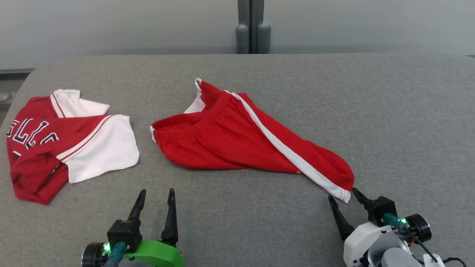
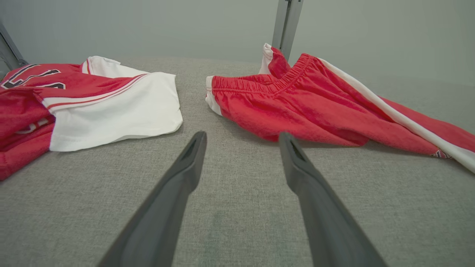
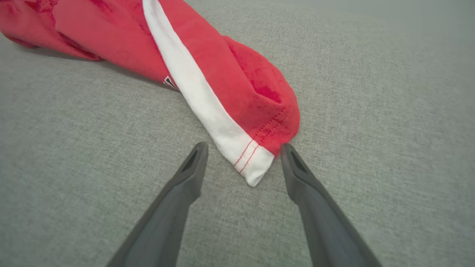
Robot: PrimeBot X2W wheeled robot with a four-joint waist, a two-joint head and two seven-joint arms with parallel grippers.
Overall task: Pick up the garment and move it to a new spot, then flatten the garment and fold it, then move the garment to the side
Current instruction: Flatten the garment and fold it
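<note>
The garment, a soft red piece with a gathered elastic band at one end and a white stripe down its length, lies flat-ish but rumpled on the grey woven fabric surface. Its long axis is the thing to watch. It starts directly in front of the right hand and runs away from that hand, slanting off to the hand's left, to end at the elastic band on the far side.

In the right wrist view, the near end of the garment, a stitched hem corner of white and red, pokes into the gap between the fingers of the right hand. The red edge sits just beside the tip of the finger on that view's right; whether it touches I cannot tell. That hand is spread wide and has hold of nothing.

The left hand is also spread wide and empty, held well above bare surface. From it, the banded end of the garment lies ahead and to its right, apart from the fingertips. A folded red jersey with white sleeves and dark lettering lies ahead and to its left.

So the right hand is clearly the nearer one. Judging from this, the pick-up likely needs only a slight advance and a closing on the hem.
</note>
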